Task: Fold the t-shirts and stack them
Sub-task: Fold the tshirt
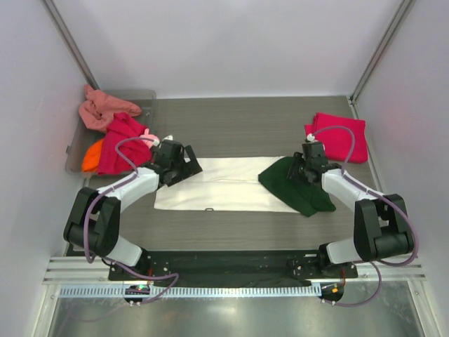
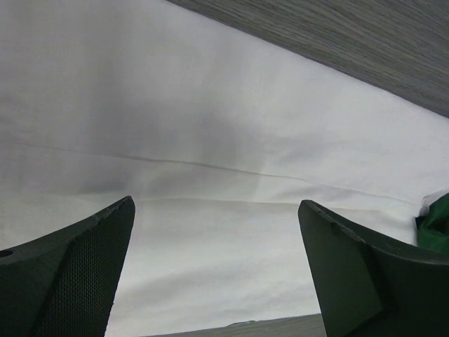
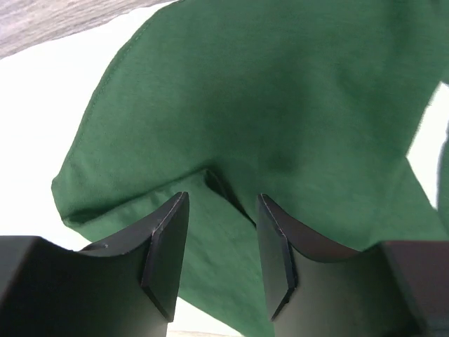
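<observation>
The cream-white t-shirt (image 1: 224, 186) lies flat as a long strip across the table's middle. A separate dark green cloth is bunched at the right end. My left gripper (image 1: 184, 168) is open and hovers low over the shirt's left end. In the left wrist view it (image 2: 216, 203) frames smooth white cloth (image 2: 210, 126) with nothing between the fingers. My right gripper (image 1: 300, 170) sits on the green cloth. In the right wrist view it (image 3: 222, 198) is partly open, astride a fold of the green cloth (image 3: 266, 91). A folded crimson-pink t-shirt (image 1: 340, 135) lies at the back right.
The translucent grey tray (image 1: 74, 151) at the back left holds a salmon shirt (image 1: 102, 107), a magenta shirt (image 1: 123, 142) and an orange one (image 1: 91, 156). White walls close in the left, right and back sides.
</observation>
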You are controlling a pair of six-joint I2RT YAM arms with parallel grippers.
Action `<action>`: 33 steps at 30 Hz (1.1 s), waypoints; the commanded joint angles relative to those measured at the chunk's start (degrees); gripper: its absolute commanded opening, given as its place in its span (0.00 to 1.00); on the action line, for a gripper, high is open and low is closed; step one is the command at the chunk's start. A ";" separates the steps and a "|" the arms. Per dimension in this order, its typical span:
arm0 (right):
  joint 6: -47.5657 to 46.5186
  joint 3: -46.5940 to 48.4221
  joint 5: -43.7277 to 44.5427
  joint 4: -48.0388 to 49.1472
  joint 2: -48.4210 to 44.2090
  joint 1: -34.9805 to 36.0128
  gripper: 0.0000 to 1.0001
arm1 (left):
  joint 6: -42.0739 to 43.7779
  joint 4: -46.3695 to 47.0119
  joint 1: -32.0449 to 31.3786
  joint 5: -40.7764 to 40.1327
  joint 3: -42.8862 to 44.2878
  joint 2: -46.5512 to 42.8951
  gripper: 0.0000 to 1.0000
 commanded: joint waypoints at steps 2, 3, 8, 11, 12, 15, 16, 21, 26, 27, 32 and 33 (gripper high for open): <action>-0.17 1.90 1.05 4.19 3.02 1.82 0.48 | 0.80 5.28 -1.05 5.38 -1.49 -3.02 1.00; -0.25 1.82 0.88 4.54 3.37 2.17 0.48 | 0.89 6.68 -1.14 4.85 -2.19 -3.46 1.00; -0.69 1.20 -0.18 4.98 3.91 2.87 0.42 | 2.56 9.16 -2.01 1.71 -5.26 -7.77 1.00; -0.69 0.94 -0.27 5.25 3.56 2.96 0.22 | 2.91 10.65 -2.37 0.46 -6.85 -10.93 1.00; -0.87 0.76 -0.27 5.25 2.94 3.05 0.17 | 3.00 10.91 -2.37 0.19 -7.64 -11.72 0.99; -0.61 -0.02 -2.53 4.90 0.75 3.22 0.01 | 3.53 13.10 -2.63 0.01 -9.13 -13.57 0.99; -0.60 -0.12 -3.16 4.46 -0.04 3.49 0.01 | 3.70 13.37 -2.81 0.28 -9.31 -13.84 1.00; 0.89 -3.27 -8.96 1.83 -6.45 4.72 0.01 | 4.32 14.78 -3.51 1.86 -9.23 -12.79 0.93; 4.48 -8.19 -20.55 1.82 -12.95 6.47 0.01 | 5.29 15.75 -4.04 3.09 -8.79 -11.29 0.87; 5.02 -9.77 -21.79 2.08 -13.49 6.91 0.01 | 5.46 16.01 -4.21 3.09 -8.88 -11.29 0.87; 8.26 -14.26 -32.32 3.93 -17.44 7.88 0.03 | 5.90 16.71 -4.65 3.09 -9.05 -11.29 0.89; 8.36 -14.96 -33.22 3.84 -17.97 7.97 0.11 | 5.99 16.80 -4.57 3.09 -9.05 -11.20 0.89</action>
